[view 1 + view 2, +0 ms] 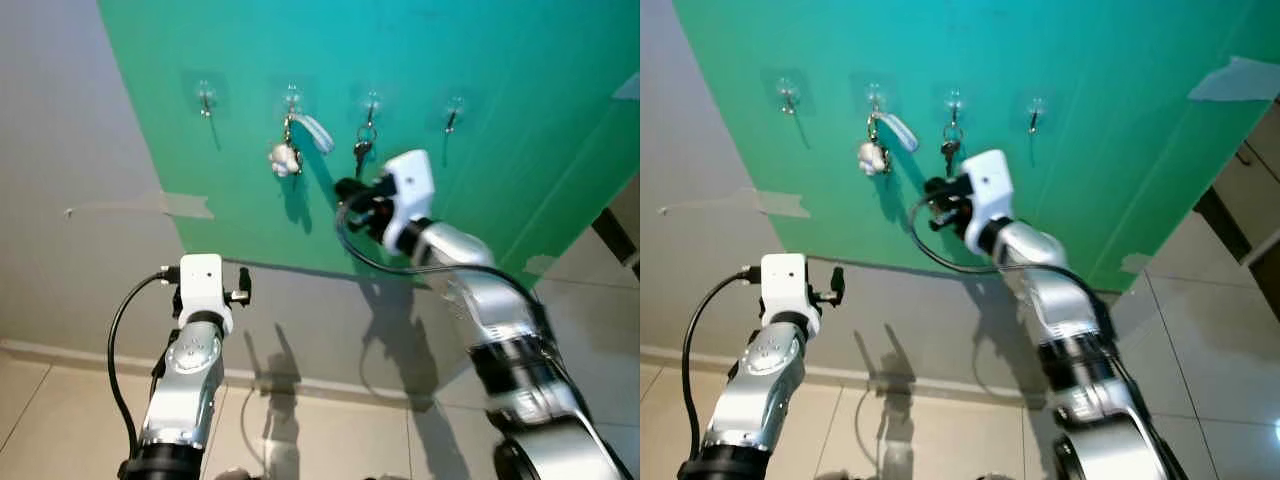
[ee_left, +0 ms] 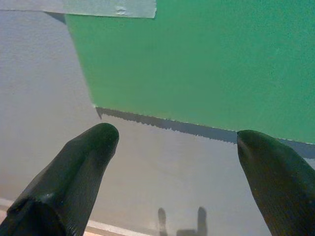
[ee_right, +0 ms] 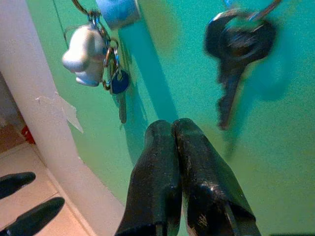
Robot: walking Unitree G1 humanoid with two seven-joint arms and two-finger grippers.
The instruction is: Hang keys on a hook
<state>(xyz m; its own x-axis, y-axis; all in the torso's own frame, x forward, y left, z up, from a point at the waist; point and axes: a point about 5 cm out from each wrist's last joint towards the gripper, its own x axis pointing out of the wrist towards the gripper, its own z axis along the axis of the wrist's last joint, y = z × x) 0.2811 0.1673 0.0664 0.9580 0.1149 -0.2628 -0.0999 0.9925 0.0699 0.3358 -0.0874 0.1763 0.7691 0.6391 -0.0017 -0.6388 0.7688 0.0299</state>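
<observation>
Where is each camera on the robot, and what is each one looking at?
Left eye view: on the head, facing the green wall panel with four clear hooks; both silver arms show.
Right eye view: beside it, same scene; the black keys hang on the third hook.
Left wrist view: on the left arm, looking along the open left gripper at the grey wall.
Right wrist view: on the right arm, past the shut right gripper at those black keys.
Shared: the right wrist and eye views all show the white charm keyring.

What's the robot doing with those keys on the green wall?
The right gripper is shut and empty, raised just below the black keys, which hang on the third hook. Another bunch with a white charm hangs on the second hook. The left gripper is open, held lower by the grey wall.
</observation>
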